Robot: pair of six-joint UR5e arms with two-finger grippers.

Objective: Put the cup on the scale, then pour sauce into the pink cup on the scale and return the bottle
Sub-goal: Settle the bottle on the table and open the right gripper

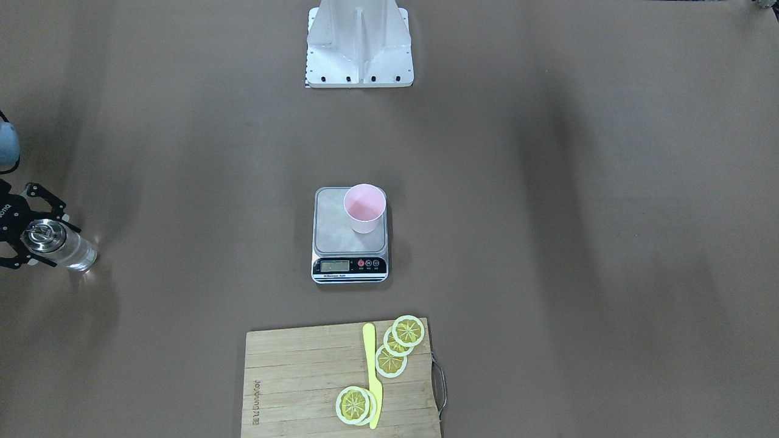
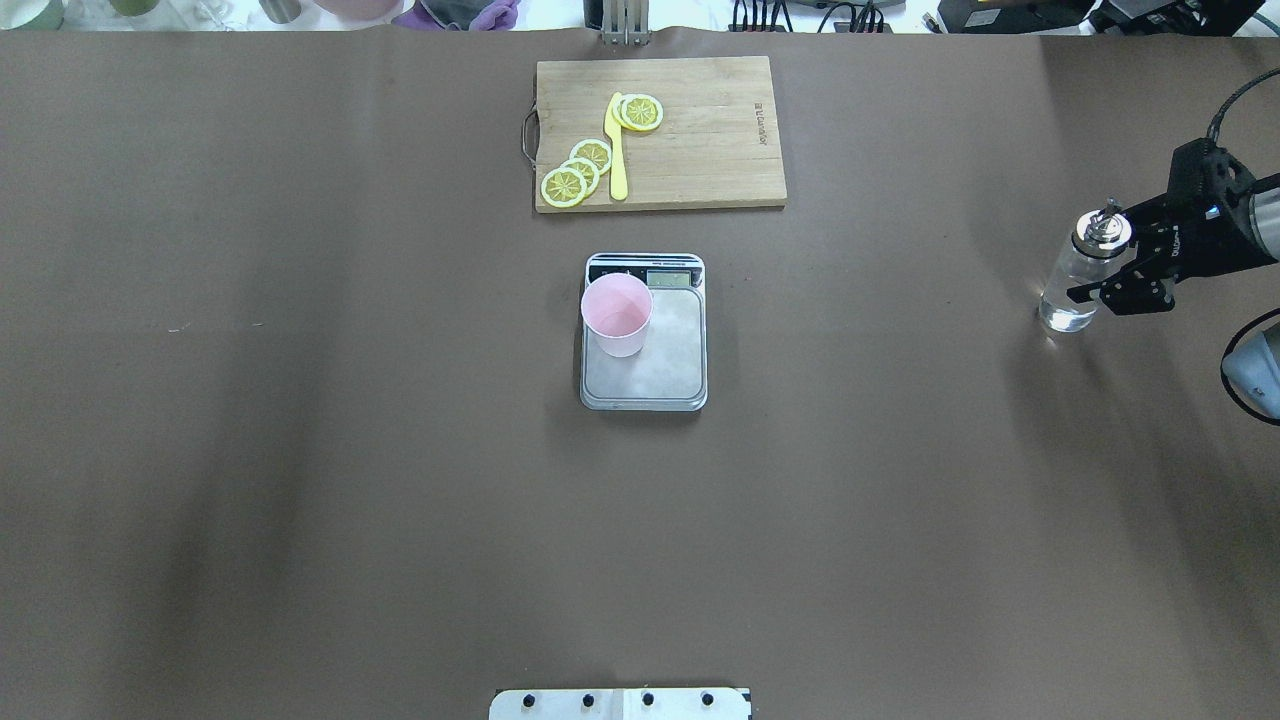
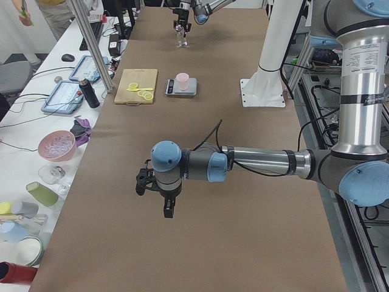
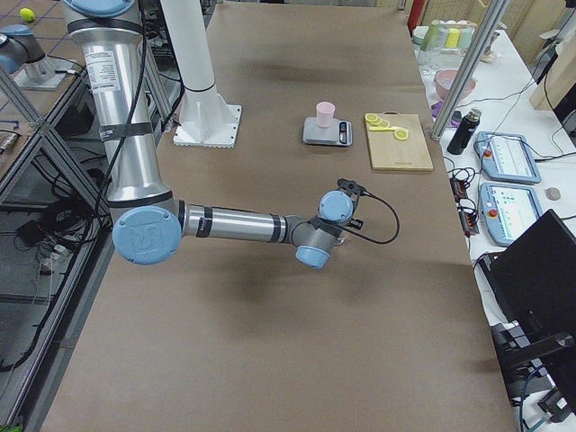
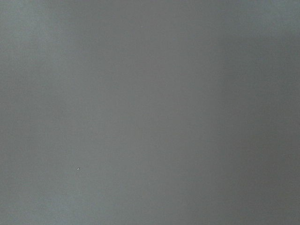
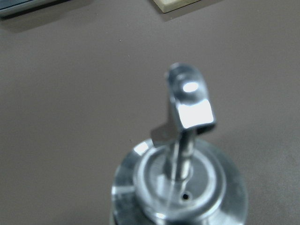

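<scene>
**Cup on scale, right fingers around bottle**

Pink cup [image 1: 364, 210] stands upright on the scale [image 1: 335, 237], mouth up. It sits on the side of the silver platform toward the robot's left, not centred. The scale is mid tabletop [image 1: 548, 243], with its display strip facing the operators' side.

The clear bottle [image 2: 1072, 285] with the metal pourer cap stands upright, base on the tabletop. It is far out on the robot's right and well apart from the scale. The liquid inside is colourless and its level can't be read.

Right gripper [image 2: 1105, 260] comes in from above, at a slant, at the bottle's upper part. Its black fingers [image 2: 1098, 294] sit one on each side of the bottle, close against it. I can't tell whether they press on the glass or stand just off it. The right wrist view shows only the shiny pourer cap from above, close and blurred, with no fingers in it.

Left gripper [image 3: 161, 196] hangs over bare tabletop, well apart from everything else, and shows only in the left side view. Its fingers are wide open. The left wrist view is plain brown surface.

A wooden cutting board [image 1: 292, 377] lies beyond the scale on the operators' side. On it are lemon slices [image 1: 398, 344] and a yellow knife [image 1: 371, 377]. The white robot pedestal [image 1: 359, 55] is at the opposite edge.
</scene>
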